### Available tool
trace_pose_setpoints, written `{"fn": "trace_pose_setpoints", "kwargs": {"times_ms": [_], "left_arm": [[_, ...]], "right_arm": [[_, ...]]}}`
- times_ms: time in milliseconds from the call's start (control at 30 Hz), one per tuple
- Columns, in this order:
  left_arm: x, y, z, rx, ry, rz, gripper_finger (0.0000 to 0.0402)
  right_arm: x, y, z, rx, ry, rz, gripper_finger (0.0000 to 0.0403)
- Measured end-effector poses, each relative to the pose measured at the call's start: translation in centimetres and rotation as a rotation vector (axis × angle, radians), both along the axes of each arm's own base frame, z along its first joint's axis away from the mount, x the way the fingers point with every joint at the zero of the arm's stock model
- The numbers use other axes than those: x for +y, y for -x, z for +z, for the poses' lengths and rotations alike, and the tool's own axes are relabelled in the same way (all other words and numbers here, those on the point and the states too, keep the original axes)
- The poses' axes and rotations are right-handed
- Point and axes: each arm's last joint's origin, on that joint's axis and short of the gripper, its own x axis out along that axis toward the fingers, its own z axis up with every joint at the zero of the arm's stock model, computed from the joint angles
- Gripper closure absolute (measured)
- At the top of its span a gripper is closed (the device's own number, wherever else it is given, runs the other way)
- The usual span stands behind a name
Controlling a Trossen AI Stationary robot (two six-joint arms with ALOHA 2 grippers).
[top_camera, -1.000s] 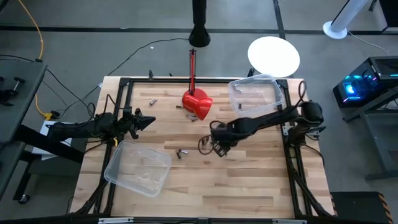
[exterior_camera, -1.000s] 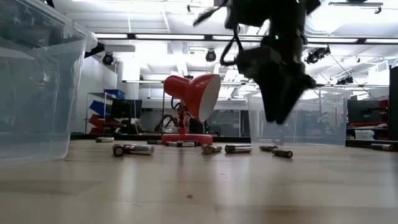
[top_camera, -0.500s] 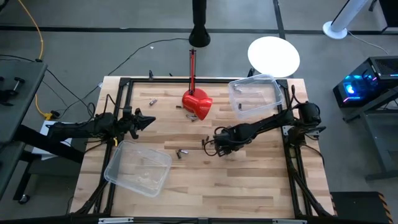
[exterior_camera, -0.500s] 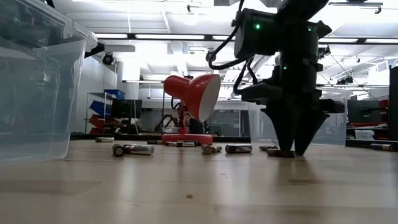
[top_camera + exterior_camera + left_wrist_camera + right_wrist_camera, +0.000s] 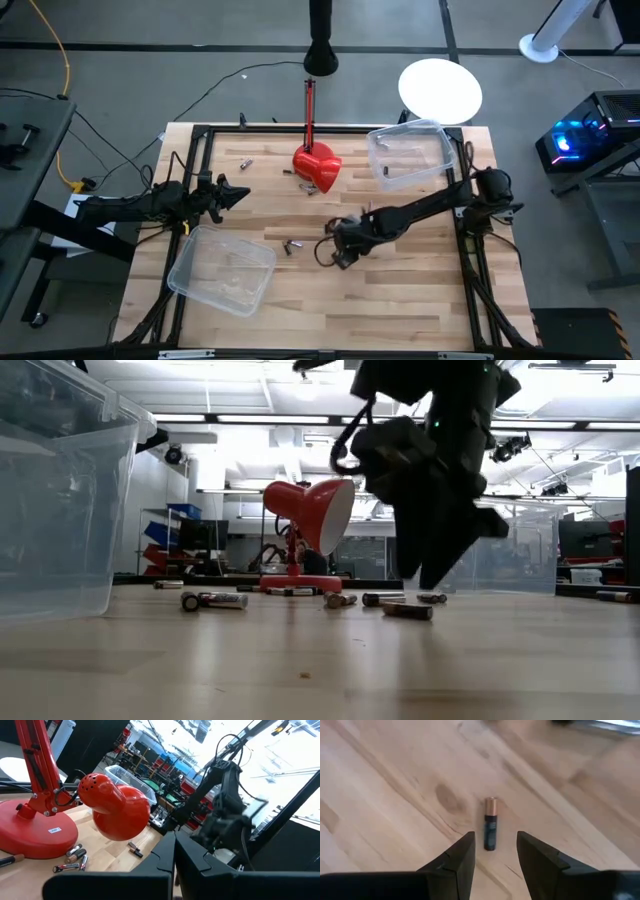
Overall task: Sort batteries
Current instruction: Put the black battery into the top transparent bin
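Observation:
A small battery (image 5: pixel 490 824) with a copper-coloured end lies flat on the wooden table, just ahead of my right gripper (image 5: pixel 495 851). The gripper is open, slants down over the battery and touches nothing; in the low view it hangs (image 5: pixel 425 578) above the battery (image 5: pixel 407 611). More batteries lie loose: one (image 5: pixel 291 246) near the table's middle, one (image 5: pixel 245 161) far left, some (image 5: pixel 305 186) by the lamp. My left gripper (image 5: pixel 238 193) waits at the table's left, shut, holding nothing.
A red desk lamp (image 5: pixel 316 165) stands at the far middle. One clear plastic bin (image 5: pixel 222 268) sits near left, another (image 5: pixel 410 152) far right. A white disc (image 5: pixel 440 90) stands beyond the far edge. Bare wood stretches along the near edge.
My right gripper has gone toward the table's near edge and a little left, tipping as it went, its fingers still apart. The battery under it has slid along the table toward the near left edge and now lies clear of the fingertips.

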Motion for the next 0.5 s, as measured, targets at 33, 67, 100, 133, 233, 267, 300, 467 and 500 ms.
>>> {"fn": "trace_pose_setpoints", "kwargs": {"times_ms": [33,67,100,133,233,267,300,467,500], "left_arm": [[0.0,0.0,0.0,0.0,0.0,0.0,0.0401],[0.0,0.0,0.0,0.001,0.0,0.0,0.0401],[0.0,0.0,0.0,0.0,0.0,0.0,0.0401],[0.0,0.0,0.0,0.0,0.0,0.0,0.0401],[0.0,0.0,0.0,0.001,0.0,0.0,0.0401],[0.0,0.0,0.0,0.0,0.0,0.0,0.0401],[0.0,0.0,0.0,0.0,0.0,0.0,0.0401],[0.0,0.0,0.0,0.004,0.0,0.0,0.0401],[0.0,0.0,0.0,0.005,0.0,0.0,0.0401]], "right_arm": [[0.3,0.0,-0.4,0.013,0.006,0.015,0.0265],[0.5,0.0,-0.9,0.028,0.013,0.021,0.0265],[0.7,0.0,-1.3,0.036,0.016,0.021,0.0265],[0.8,-0.1,-1.6,0.038,0.016,0.022,0.0265],[1.5,-0.7,-1.9,-0.011,-0.002,0.039,0.0265],[1.7,-0.8,-1.9,-0.011,0.0,0.046,0.0265],[2.0,-0.9,-1.6,-0.017,0.009,0.058,0.0265],[3.5,-2.6,1.1,-0.134,0.087,0.116,0.0265],[3.6,-3.0,1.5,-0.154,0.094,0.132,0.0265]]}}
